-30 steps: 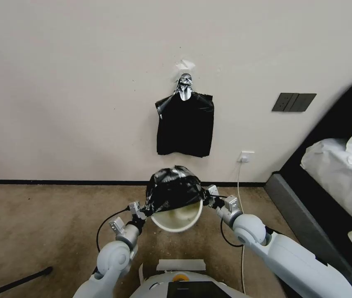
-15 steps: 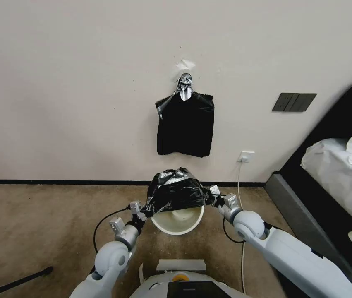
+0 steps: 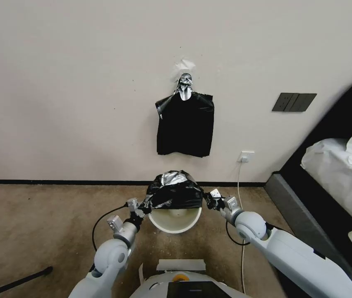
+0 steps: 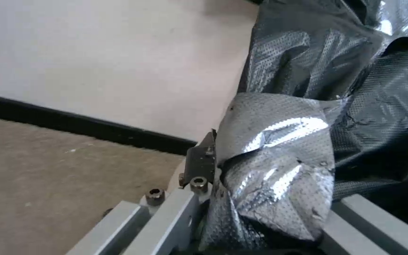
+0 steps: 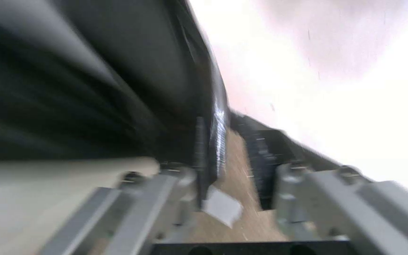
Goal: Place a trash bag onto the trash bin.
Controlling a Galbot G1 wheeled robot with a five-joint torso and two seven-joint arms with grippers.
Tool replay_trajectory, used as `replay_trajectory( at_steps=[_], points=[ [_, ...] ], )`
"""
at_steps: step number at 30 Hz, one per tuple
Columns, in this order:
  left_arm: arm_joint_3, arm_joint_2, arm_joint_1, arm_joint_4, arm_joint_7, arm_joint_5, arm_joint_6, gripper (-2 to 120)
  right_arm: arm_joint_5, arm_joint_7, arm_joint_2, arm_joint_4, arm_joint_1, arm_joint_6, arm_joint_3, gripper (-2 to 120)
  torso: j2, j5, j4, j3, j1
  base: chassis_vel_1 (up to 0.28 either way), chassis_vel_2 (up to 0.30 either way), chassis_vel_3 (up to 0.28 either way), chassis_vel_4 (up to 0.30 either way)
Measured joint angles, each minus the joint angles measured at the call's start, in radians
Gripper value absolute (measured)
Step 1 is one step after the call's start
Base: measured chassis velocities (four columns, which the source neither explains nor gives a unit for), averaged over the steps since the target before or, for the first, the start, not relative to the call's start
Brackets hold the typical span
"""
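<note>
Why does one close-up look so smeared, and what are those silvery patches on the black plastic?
Right wrist view: motion blur streaks the bag and bin. Left wrist view: sharp; the silvery patches are glare off the glossy bag, bunched at the left pincer. Head view: evenly lit, glare on the bag's top, wide-angle bending at the edges.

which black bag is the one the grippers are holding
The crinkly trash bag over the trash bin, between left gripper and right gripper; the flat bundle hangs taped on the wall.

Both arms outstretched, left gripper (image 3: 142, 210) clamped on plastic, right gripper's (image 3: 207, 201) fingers apart.
</note>
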State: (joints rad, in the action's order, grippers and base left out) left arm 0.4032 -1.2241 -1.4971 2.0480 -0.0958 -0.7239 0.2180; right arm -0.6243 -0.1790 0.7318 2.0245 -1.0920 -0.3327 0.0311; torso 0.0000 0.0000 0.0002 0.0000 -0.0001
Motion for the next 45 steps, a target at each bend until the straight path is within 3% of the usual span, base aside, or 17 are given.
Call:
replay_trajectory(
  at_steps=[8, 12, 17, 19, 21, 26, 36, 38, 45],
  points=[
    [0.004, -0.018, 0.013, -0.013, -0.052, 0.017, 0.020, 1, 0.011, -0.003, 0.017, 0.027, -0.034, 0.027, -0.018, 57, 0.000, -0.0001, -0.0001, 0.000, 0.000, 0.000, 0.000, 0.000, 0.000],
    [0.015, -0.027, 0.017, -0.020, -0.081, 0.026, 0.038, 1, 0.088, -0.001, 0.052, 0.030, -0.064, 0.084, -0.070, 76, 0.000, 0.0000, -0.0001, 0.000, 0.000, 0.000, 0.000, 0.000, 0.000],
    [0.016, -0.027, 0.017, -0.028, -0.087, 0.032, 0.042, 1, 0.128, 0.017, 0.073, 0.041, -0.074, 0.141, -0.109, 89, 0.000, 0.0001, -0.0002, 0.000, 0.000, 0.000, 0.000, 0.000, 0.000],
    [0.016, -0.025, 0.019, -0.031, -0.086, 0.033, 0.043, 1, 0.144, 0.118, 0.064, 0.046, -0.069, 0.232, -0.125, 98, 0.000, 0.0003, -0.0001, 0.000, 0.000, 0.000, 0.000, 0.000, 0.000],
    [0.015, -0.024, 0.020, -0.031, -0.084, 0.033, 0.043, 1, 0.170, 0.175, 0.043, 0.036, -0.062, 0.265, -0.117, 100, 0.000, -0.0001, -0.0001, 0.000, 0.000, 0.000, 0.000, 0.000, 0.000],
    [0.011, -0.021, 0.021, -0.025, -0.078, 0.032, 0.044, 1, 0.184, 0.311, -0.009, -0.009, -0.021, 0.305, -0.059, 100, 0.000, 0.0000, -0.0002, 0.000, 0.000, 0.000, 0.000, 0.000, 0.000],
    [0.005, -0.022, 0.015, -0.007, -0.072, 0.028, 0.044, 1, 0.120, 0.349, 0.013, -0.073, 0.032, 0.298, -0.003, 96, 0.000, 0.0000, -0.0002, 0.000, 0.000, 0.000, 0.000, 0.000, 0.000],
    [0.004, -0.022, 0.014, -0.007, -0.072, 0.028, 0.044, 1, 0.121, 0.349, 0.015, -0.073, 0.033, 0.298, 0.001, 93, 0.000, 0.0001, -0.0001, 0.000, 0.000, 0.000, 0.000, 0.000, 0.000],
    [0.000, -0.031, 0.013, -0.009, -0.072, 0.028, 0.044, 1, 0.144, 0.341, 0.035, -0.058, 0.030, 0.303, 0.007, 65, 0.000, 0.0000, -0.0001, 0.000, 0.000, 0.000, 0.000, 0.000, 0.000]
  ],
)
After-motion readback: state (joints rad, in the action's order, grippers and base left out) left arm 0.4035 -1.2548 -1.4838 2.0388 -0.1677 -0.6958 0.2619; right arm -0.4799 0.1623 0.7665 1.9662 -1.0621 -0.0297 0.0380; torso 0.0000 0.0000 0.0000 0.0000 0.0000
